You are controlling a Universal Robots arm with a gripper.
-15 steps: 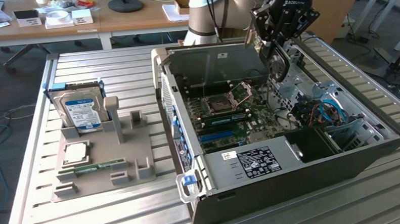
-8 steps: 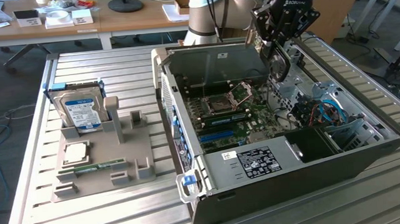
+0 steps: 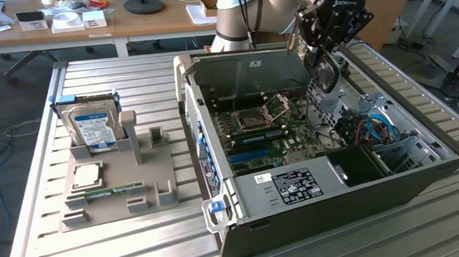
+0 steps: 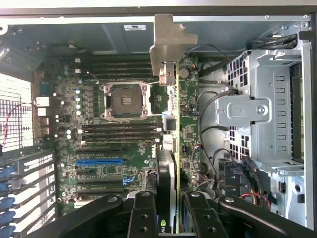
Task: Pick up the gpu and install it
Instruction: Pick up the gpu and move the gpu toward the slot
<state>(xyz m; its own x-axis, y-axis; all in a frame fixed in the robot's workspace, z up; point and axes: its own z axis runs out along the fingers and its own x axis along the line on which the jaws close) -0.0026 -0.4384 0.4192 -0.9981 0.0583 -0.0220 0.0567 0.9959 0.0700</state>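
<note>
Status: my gripper (image 3: 323, 59) was over the open case (image 3: 334, 217), at its far side in the exterior view, above the board and just beside the drive cage (image 3: 383, 107).

Fingers (image 4: 143, 215) were pinching the gpu (image 4: 171, 148) by one end, one pad on each flat face. Not spread, not fully together: the card was between them.

Card position: in the air, clear of the board as far as I could judge, not seated in anything. In the exterior view it hung from my fingers as a short dark slab (image 3: 326, 76).

Key geometry:
- The long axis ran roughly level from my fingertips, across the case. The metal bracket (image 4: 168, 39) was at the far end, away from me.
- In the wrist view the card was edge-on, a thin strip with the green board edge showing, passing just beside the CPU socket (image 4: 124, 99).
- The blue slot (image 4: 99, 161) lay flat on the motherboard (image 4: 188, 119), off to one side of the card and not under it. In the exterior view the blue slots (image 3: 254, 156) were toward that view's left and nearer the camera than my fingers.
- The slot's long axis ran crosswise to the card's edge as the wrist view showed it.

My read: the card was roughly level but crosswise to the slot, so the axes didn't match and there was a sideways offset as well. Which long edge carried the connector I couldn't tell.
</note>
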